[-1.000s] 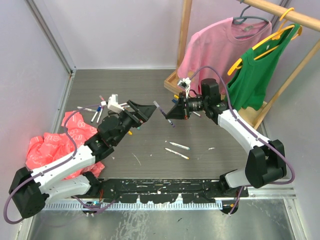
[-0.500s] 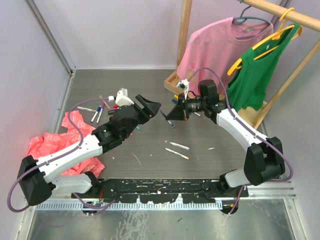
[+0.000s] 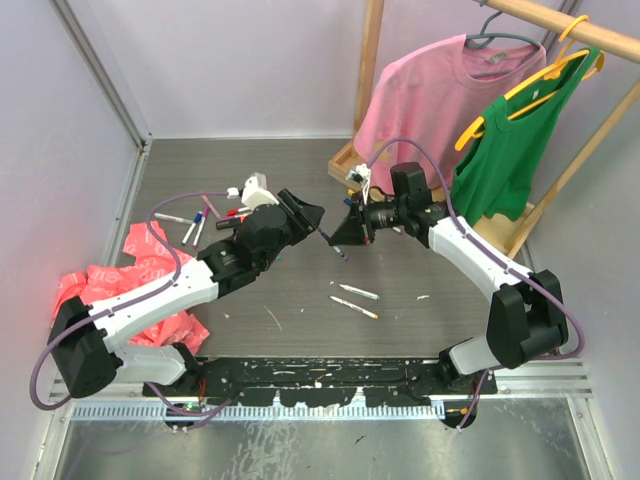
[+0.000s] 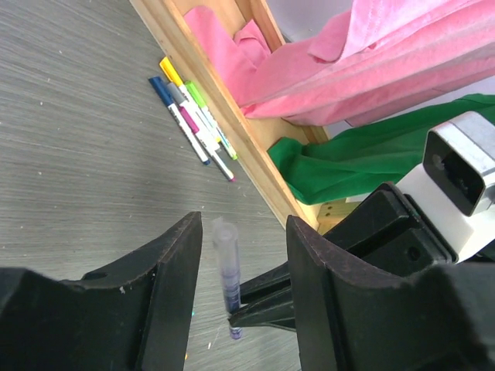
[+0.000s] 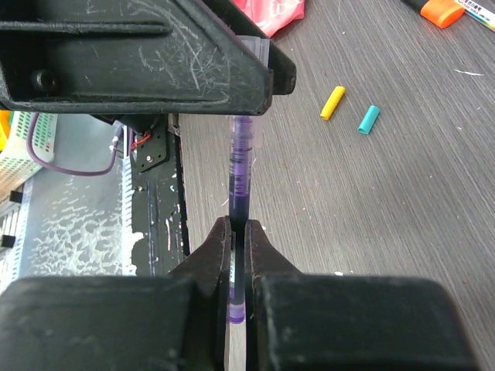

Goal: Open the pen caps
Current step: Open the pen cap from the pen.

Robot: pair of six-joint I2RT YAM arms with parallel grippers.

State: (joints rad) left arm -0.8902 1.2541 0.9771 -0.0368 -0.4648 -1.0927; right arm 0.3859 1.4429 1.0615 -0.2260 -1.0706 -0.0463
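My right gripper (image 5: 238,241) is shut on the lower barrel of a purple pen (image 5: 241,166) and holds it in the air over the table's middle (image 3: 337,245). The pen's pale capped end (image 4: 224,239) stands between the fingers of my left gripper (image 4: 244,290). That gripper is open, with a gap on each side of the cap, narrower on the left. From above, the left gripper (image 3: 306,214) meets the right gripper (image 3: 345,232) tip to tip. Two loose pen caps, yellow (image 5: 332,102) and teal (image 5: 369,118), lie on the table.
Several capped pens (image 4: 193,116) lie against the wooden base (image 3: 345,165) of a clothes rack holding a pink shirt (image 3: 420,90) and a green top (image 3: 515,140). More pens (image 3: 200,215) are at the left beside a red bag (image 3: 130,280). Two pens (image 3: 355,300) lie nearer.
The left gripper has swung right to the pen's capped end, and its jaws have narrowed around it. The right gripper has kept its hold on the pen, almost still.
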